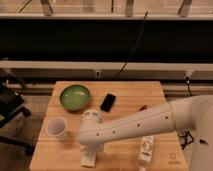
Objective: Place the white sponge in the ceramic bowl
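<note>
Your gripper (pixel 89 157) hangs at the front of the table (pixel 135 95), well apart from the ceramic bowl (pixel 75 96); you cannot tell its grip.

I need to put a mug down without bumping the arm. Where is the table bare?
Bare: the table's back right, between the phone and the right edge; also the front left corner below the cup. Crowded: the bowl, cup and phone on the left, with the gripper low at the front edge, the white bottle to its right.
</note>
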{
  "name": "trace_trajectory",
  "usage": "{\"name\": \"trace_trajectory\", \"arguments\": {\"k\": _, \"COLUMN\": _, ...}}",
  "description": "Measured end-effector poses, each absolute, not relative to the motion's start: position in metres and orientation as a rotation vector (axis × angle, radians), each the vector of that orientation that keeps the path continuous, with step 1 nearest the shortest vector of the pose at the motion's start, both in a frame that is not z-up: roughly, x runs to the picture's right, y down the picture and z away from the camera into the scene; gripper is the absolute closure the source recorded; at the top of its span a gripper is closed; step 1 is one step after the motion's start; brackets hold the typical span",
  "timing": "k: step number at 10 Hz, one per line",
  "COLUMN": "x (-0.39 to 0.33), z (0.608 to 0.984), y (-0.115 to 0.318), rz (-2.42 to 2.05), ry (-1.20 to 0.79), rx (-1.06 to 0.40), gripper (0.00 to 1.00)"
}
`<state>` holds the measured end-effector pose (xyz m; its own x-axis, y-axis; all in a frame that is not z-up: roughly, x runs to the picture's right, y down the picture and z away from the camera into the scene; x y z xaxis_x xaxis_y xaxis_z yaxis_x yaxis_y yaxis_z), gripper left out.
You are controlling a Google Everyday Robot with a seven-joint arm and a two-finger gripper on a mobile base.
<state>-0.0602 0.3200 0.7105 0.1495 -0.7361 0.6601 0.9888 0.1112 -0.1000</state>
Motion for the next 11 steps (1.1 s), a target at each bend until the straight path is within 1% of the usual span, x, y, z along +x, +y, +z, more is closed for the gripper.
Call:
{"name": "trace_trajectory", "arguments": {"k": 2, "x": -0.075, "z": 0.712, "y": 0.327, "rz": -1.385, "ry": -0.527, "rx": -0.604, "gripper": 0.2}}
{"name": "trace_trajectory", "arguments": {"k": 9, "x": -0.081, "z": 0.736, "y": 0.335, "rz": -1.397, "ry": -0.544, "rx": -0.639, "gripper": 0.2}}
{"name": "trace_trajectory", "arguments": {"k": 10, "x": -0.08, "z": 0.738, "y": 0.335, "rz": -1.396, "ry": -0.544, "rx": -0.644, "gripper": 0.22}}
{"name": "trace_trajectory", "arguments": {"k": 11, "x": -0.079, "z": 0.741, "y": 0.336, "rz": -1.392, "ry": -0.544, "rx": -0.649, "gripper": 0.28}}
